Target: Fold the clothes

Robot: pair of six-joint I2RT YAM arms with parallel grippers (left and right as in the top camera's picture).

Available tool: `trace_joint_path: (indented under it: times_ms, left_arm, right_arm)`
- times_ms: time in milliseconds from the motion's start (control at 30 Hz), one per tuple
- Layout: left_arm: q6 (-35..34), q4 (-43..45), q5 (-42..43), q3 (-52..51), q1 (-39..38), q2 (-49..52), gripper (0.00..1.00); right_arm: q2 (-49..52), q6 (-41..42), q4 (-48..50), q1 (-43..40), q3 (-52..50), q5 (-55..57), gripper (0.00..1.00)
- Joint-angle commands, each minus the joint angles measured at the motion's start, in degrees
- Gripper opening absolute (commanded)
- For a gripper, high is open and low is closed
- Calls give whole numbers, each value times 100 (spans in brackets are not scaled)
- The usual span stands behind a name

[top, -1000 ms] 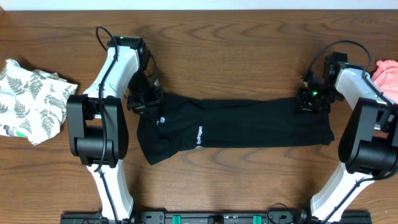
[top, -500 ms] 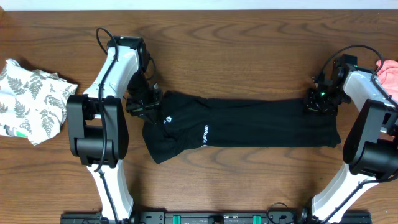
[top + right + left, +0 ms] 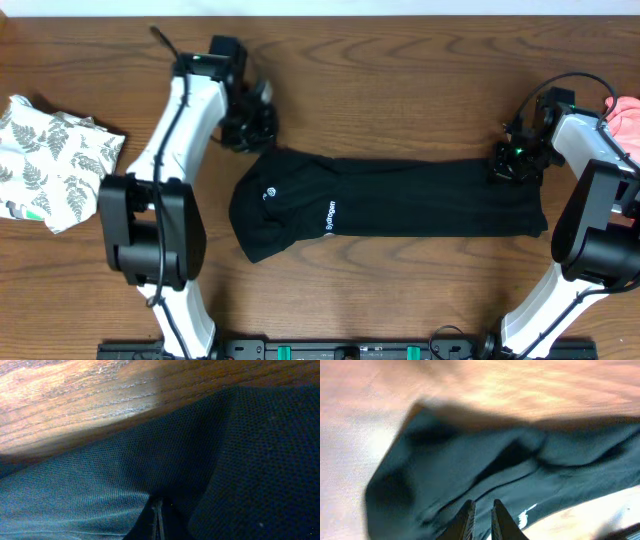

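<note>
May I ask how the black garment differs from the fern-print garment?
The black garment bears white logos; the fern-print garment, grey leaves on white. The black garment lies stretched flat, the fern-print garment crumpled. The right gripper pinches the black garment, not the fern-print garment. Both lie on the table.

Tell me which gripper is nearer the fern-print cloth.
Left. The left gripper hangs by the black garment's end toward the fern-print cloth; the right gripper pinches its far end.
</note>
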Motion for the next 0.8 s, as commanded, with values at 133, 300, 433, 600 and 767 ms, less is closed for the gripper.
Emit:
trace_joint_path:
  times_ms: [133, 300, 433, 600, 767]
  left_arm:
    - [260, 553, -186, 33, -1172, 236, 13]
    - [227, 745, -186, -13, -1635, 509, 13]
    - [116, 767, -562, -13, -1764, 763, 13]
    - [-173, 505, -848, -15, -1784, 1058, 13]
    - [-361, -503, -721, -13, -1792, 1064, 12]
  right_arm:
    - [214, 98, -26, -101, -216, 634, 2]
    - [214, 96, -24, -101, -216, 636, 2]
    - [214, 52, -37, -101, -216, 636, 2]
    - [214, 52, -35, -103, -216, 636, 2]
    - [214, 52, -7, -107, -216, 638, 2]
